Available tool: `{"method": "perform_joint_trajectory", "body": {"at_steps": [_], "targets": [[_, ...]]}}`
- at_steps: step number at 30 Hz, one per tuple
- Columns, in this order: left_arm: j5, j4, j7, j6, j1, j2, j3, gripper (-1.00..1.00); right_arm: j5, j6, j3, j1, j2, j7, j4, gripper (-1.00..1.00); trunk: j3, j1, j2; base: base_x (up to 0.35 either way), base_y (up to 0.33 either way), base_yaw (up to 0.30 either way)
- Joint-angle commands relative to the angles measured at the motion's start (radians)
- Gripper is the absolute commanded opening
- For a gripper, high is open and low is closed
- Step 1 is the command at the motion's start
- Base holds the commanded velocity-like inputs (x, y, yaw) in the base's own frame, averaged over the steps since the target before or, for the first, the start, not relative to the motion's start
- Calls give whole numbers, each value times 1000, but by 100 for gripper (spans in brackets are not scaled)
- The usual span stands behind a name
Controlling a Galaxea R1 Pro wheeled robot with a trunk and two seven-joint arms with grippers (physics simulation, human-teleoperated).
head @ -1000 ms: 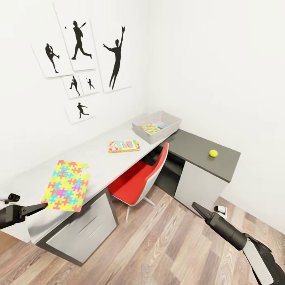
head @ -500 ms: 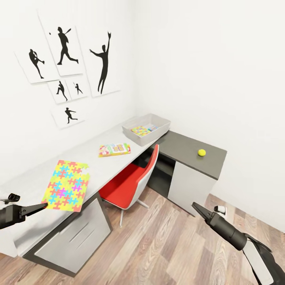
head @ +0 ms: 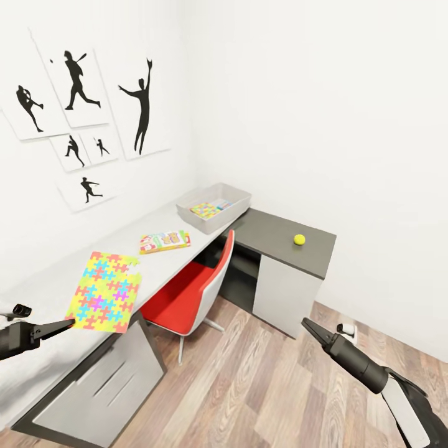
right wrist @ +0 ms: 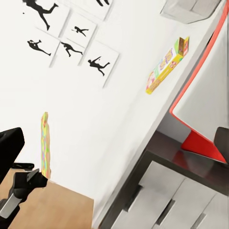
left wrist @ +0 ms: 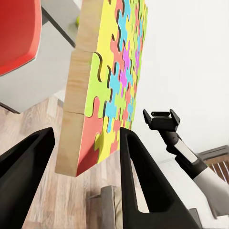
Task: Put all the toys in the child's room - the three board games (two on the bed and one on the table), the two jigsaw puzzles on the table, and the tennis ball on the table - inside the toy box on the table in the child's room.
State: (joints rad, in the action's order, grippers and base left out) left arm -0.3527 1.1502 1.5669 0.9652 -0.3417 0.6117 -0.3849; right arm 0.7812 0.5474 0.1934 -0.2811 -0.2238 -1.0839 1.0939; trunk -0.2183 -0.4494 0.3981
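Open floor (head: 261,373) at lower centre; red chair (head: 190,292) blocking desk (head: 124,249) edge mid-frame.

I can't read any text: board game (head: 164,241) cover print near the toy box (head: 213,207) is too small.

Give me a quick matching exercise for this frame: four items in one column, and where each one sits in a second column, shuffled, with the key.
Items:
1. jigsaw puzzle
2. tennis ball
3. board game
4. toy box

Places:
A. on the dark section of the desk
B. flat on the white desktop, near the red chair
C. held by the left end effector
D. at the far end of the white desktop

Pairs: 1-C, 2-A, 3-B, 4-D
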Motion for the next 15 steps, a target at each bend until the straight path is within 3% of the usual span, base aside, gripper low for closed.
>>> {"method": "perform_joint_trajectory", "body": {"at_steps": [1, 7, 15], "targets": [[0, 1, 4, 10, 0, 0, 0, -100, 6, 8, 0, -1, 0, -1, 0, 100, 0, -1, 2, 0, 0, -177], [0, 0, 4, 10, 0, 0, 0, -100, 6, 8, 0, -1, -1, -1, 0, 100, 8, -1, 2, 0, 0, -161], [0, 1, 4, 10, 0, 0, 0, -100, 6, 7, 0, -1, 0, 4, 0, 100, 9, -1, 2, 0, 0, -23]]}}
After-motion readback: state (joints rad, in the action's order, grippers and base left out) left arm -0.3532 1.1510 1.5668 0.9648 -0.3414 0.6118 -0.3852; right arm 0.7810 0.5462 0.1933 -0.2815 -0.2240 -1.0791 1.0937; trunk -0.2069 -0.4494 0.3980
